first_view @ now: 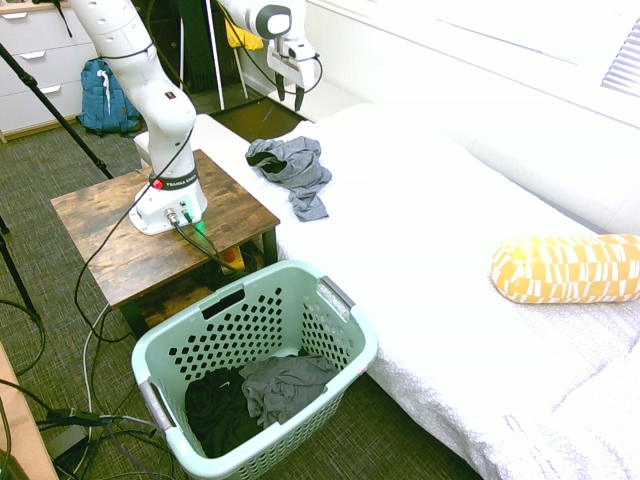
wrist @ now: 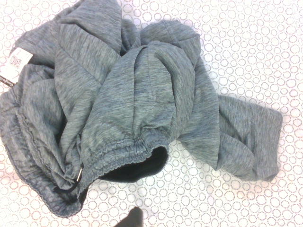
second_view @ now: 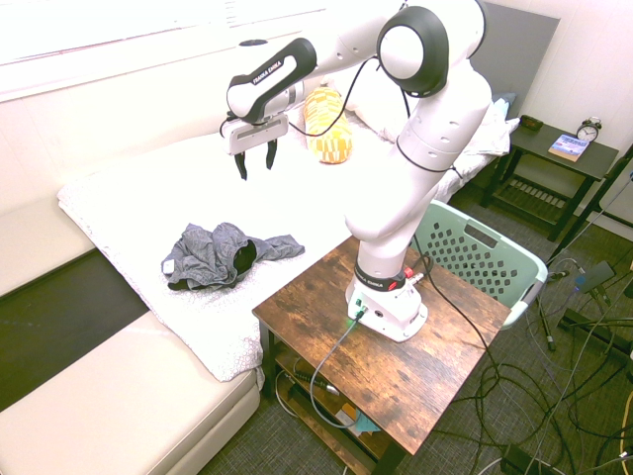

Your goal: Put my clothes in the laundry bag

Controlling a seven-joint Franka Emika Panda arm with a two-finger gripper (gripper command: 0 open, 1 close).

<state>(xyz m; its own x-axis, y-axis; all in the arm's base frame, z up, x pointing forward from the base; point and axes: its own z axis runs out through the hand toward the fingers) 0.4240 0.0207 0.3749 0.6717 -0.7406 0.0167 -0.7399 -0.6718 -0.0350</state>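
At the near side in the first exterior view, beside the bed (first_view: pixel 430 260), stands the laundry basket (first_view: pixel 146 365), dark and grey clothes inside. Beyond it, the grey garment (first_view: pixel 296 168) lies crumpled on the bed. Above and past that, the gripper (first_view: pixel 290 97) hangs empty, fingers spread wide. Step in hand, as judged: pre-grasp. Next move requires lowering onto a raised fold, then closing.

Both ext. views v. bright: daylight from the window side, beyond the bed (first_view: pixel 400 230) — sheet blown out to near-white, weave lost. Floor beside bed darker, w/ detail kept. Colors look washed. Wrist view: bright, even light on the bed, print fairly sharp; dark blurred sliver at pic's bottom edge — out of focus.
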